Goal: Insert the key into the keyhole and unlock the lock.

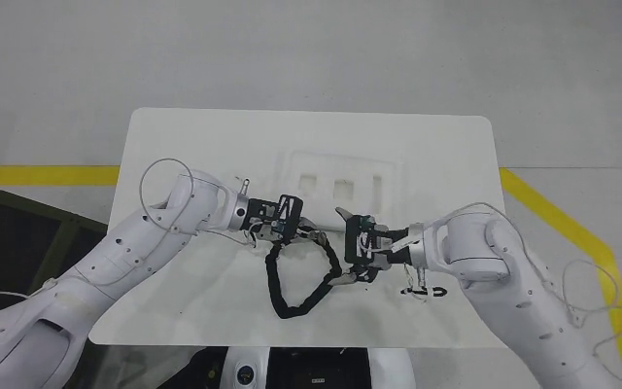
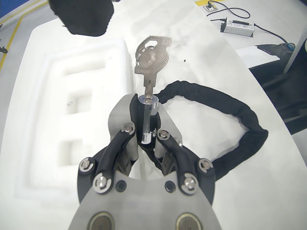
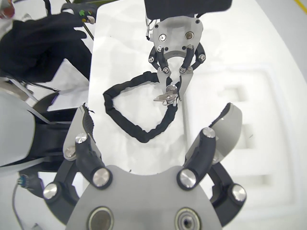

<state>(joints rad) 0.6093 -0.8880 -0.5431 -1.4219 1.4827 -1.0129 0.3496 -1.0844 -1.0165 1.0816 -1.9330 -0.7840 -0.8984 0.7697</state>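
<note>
One chain lock [image 1: 282, 292] in a black fabric sleeve lies as a loop on the one white table [image 1: 447, 146]; there is one key [image 2: 152, 56], with a metal ring [image 2: 137, 58] through its head; two grippers are over the table. Beyond the loop sits one white foam tray [image 1: 292, 160], with three rectangular recesses [image 1: 343, 185] in a row.

The left gripper [image 2: 145, 118] is drawn in narrow on the lock's shiny cylinder [image 2: 146, 130] — one finger on each side, with the cylinder and some of the black sleeve pinched between them. The key stands in the keyhole [image 2: 148, 99] at the cylinder's free end. Its blade is partly in; the flat head and a short length of blade stick straight out past the left fingertips, away from the wrist. Whether the lock has been turned open cannot be told.

The right gripper [image 3: 157, 117] is spread wide and holds nothing; it faces the left gripper across the loop, near the key but apart from it. In the left wrist view one of its black pads [image 2: 81, 8] hangs beyond the key's head and off to one side, well clear of it.

From above, the two grippers point at each other over the middle of the table, with the cylinder and key between them — the chain's loop trails from there toward the table's near edge.
</note>
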